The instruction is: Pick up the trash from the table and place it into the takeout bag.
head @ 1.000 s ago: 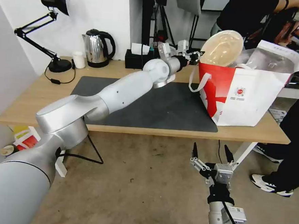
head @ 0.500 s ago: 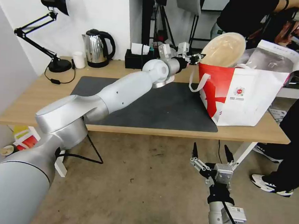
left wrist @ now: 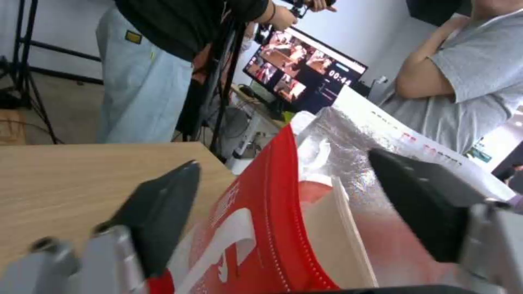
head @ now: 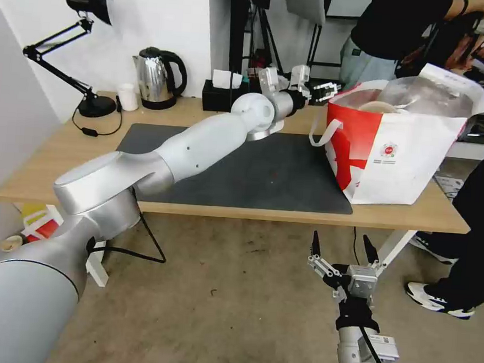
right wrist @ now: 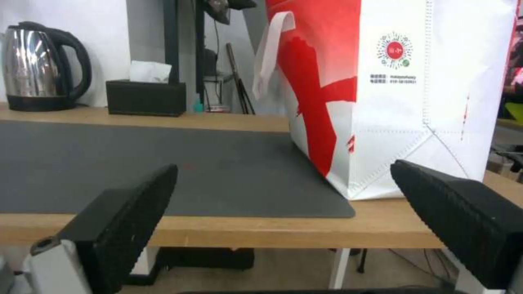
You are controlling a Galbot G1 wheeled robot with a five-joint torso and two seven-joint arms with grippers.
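The takeout bag (head: 404,154) stands upright on the table (head: 50,157), mouth facing up, its long side running along the table's right end. The beige paper bowl (head: 379,106) seems to lie inside the bag; the left gripper (head: 327,91) hovers open and empty beside the bag's red rim. In front of the bag, off the table edge, the right gripper (head: 341,248) waits with fingers spread.

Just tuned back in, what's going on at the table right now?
The left pincer hangs open at the rim of the takeout bag, which stands on the table at the edge of the dark mat. A beige paper bowl lies inside the bag's foil-lined mouth. The right pincer waits open in front of the table's front edge, facing the bag. A kettle, tissue box and desk lamp stand along the back.
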